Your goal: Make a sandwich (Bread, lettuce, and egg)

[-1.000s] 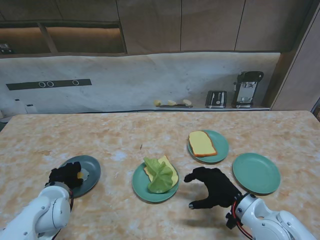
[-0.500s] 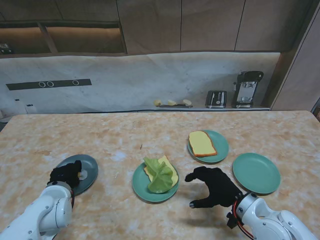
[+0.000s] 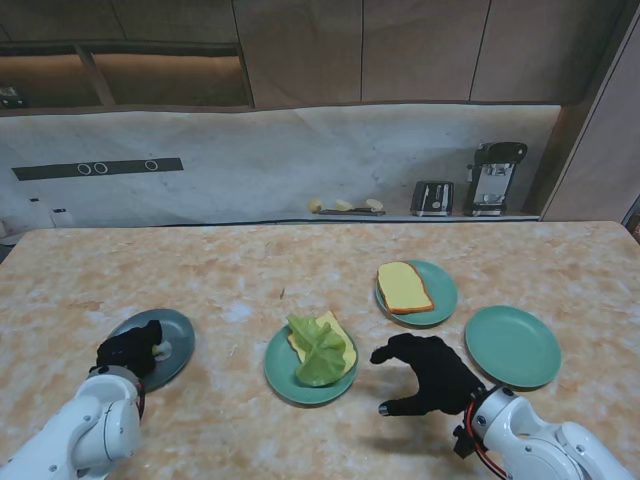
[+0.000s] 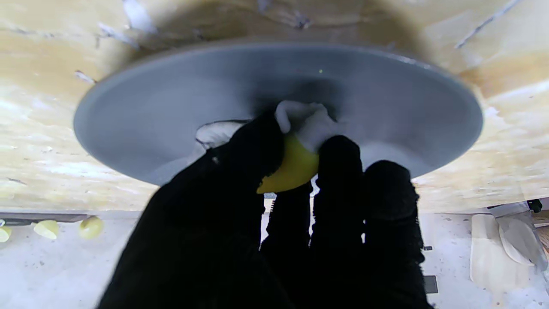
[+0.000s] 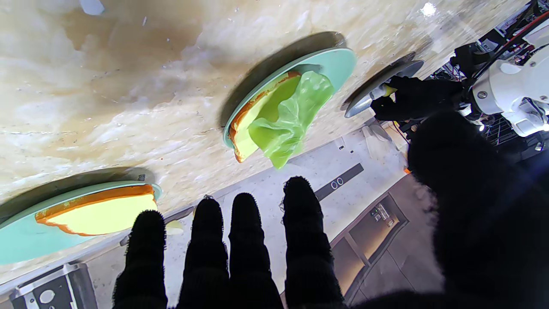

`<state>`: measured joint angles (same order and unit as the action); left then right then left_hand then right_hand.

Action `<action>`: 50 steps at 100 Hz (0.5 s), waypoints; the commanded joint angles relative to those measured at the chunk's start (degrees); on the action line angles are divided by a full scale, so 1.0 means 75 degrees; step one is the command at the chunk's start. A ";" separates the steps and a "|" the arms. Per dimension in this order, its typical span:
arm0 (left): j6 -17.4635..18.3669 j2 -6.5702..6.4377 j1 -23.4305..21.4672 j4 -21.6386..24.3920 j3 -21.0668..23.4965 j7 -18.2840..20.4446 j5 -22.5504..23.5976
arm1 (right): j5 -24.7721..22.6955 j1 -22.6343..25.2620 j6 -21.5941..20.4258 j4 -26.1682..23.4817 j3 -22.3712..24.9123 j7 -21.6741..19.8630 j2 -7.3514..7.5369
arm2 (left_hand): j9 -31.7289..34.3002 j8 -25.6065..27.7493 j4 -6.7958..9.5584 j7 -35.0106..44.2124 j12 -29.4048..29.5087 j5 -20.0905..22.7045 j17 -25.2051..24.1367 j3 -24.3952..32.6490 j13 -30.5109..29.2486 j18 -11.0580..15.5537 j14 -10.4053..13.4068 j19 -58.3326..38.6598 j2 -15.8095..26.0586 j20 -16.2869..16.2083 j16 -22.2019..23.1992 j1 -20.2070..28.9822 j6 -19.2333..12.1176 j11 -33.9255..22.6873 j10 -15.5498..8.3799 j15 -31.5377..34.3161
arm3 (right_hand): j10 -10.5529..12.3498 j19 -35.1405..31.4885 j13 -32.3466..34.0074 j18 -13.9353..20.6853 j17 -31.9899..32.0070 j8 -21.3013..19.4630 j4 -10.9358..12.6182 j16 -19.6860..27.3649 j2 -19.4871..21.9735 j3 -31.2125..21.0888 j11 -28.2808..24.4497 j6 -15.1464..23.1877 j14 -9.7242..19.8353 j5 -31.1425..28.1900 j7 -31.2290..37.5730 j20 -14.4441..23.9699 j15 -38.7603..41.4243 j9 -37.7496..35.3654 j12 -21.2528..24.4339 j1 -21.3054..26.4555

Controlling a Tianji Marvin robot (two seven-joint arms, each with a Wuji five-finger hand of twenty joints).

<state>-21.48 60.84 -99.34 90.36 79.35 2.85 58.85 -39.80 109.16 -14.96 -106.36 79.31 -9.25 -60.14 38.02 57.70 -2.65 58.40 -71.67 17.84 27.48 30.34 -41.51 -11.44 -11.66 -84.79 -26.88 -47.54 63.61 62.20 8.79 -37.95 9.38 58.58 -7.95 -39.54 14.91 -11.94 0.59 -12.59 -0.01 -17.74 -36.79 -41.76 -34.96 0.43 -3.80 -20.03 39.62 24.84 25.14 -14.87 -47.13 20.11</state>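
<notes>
The grey plate (image 3: 168,338) has slid a little to the left with the left hand (image 3: 125,352), whose fingers (image 4: 339,171) pinch the egg (image 4: 296,159) on it. The right hand (image 3: 425,375) hovers spread over the tabletop (image 3: 250,270), holding nothing. At its 9 o'clock lies the lettuce (image 3: 320,350) on bread, on a green plate (image 3: 285,385); at 12, the second bread slice (image 3: 403,287).

Four plates sit on the desk (image 3: 300,270): three green plates (image 3: 512,345), one grey plate (image 3: 172,335). There are two bread slices (image 3: 403,287), one lettuce leaf (image 3: 320,352) and one egg (image 4: 296,141).
</notes>
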 commanded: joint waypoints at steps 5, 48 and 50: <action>0.0007 0.0048 -0.0240 0.0279 0.0129 0.0034 -0.0042 | 0.0005 0.0077 0.0005 -0.0005 -0.0030 -0.0050 -0.0033 | 0.0517 -0.0134 -0.0034 0.0368 -0.0055 0.0174 0.0234 0.0098 -0.0252 -0.0082 0.0118 -0.0106 -0.0370 0.0030 -0.0193 0.0554 0.0045 -0.0415 -0.0115 -0.0031 | 0.0050 0.0136 0.0050 -0.0032 0.0052 -0.0072 -0.0015 0.0031 0.0196 0.0095 -0.0013 0.0093 0.0077 -0.0027 -0.0076 0.0101 0.0055 -0.0077 0.3918 -0.0106; 0.0443 0.0170 -0.0774 0.1266 0.0671 -0.0324 -0.0356 | -0.0027 0.0066 -0.0114 0.0067 -0.0053 0.0146 -0.0059 | 0.0723 -0.0354 -0.0032 0.0559 0.0014 0.0358 0.0757 0.0046 -0.0525 -0.0197 0.0101 0.0188 -0.0432 0.0349 -0.0437 0.0628 0.0145 -0.0309 -0.0021 -0.0190 | 0.0039 0.0158 0.0054 -0.0013 0.0052 -0.0085 -0.0025 0.0022 0.0236 0.0092 -0.0043 0.0099 0.0089 -0.0019 -0.0048 0.0053 0.0077 -0.0067 0.3909 -0.0119; 0.0484 0.0174 -0.0798 0.1315 0.0687 -0.0329 -0.0386 | -0.0029 0.0064 -0.0115 0.0072 -0.0057 0.0155 -0.0061 | 0.0725 -0.0356 -0.0032 0.0561 0.0012 0.0358 0.0769 0.0051 -0.0531 -0.0197 0.0105 0.0197 -0.0428 0.0356 -0.0440 0.0624 0.0145 -0.0307 -0.0020 -0.0196 | 0.0041 0.0159 0.0045 -0.0012 0.0051 -0.0086 -0.0025 0.0023 0.0236 0.0092 -0.0043 0.0089 0.0087 -0.0023 -0.0045 0.0050 0.0074 -0.0066 0.3909 -0.0119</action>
<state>-18.71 61.95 -104.50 98.50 84.26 -0.26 55.85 -39.82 109.14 -15.50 -106.01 79.16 -7.62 -60.20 41.29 55.46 -2.76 60.62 -71.36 20.01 32.35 28.90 -44.61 -12.52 -11.64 -83.45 -29.06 -45.62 61.24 62.77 9.37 -38.35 9.57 57.62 -7.95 -39.50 14.91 -11.95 0.57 -12.58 -0.01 -17.74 -35.96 -41.73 -34.96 0.43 -3.80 -20.03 39.62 24.84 25.14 -14.86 -47.13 20.13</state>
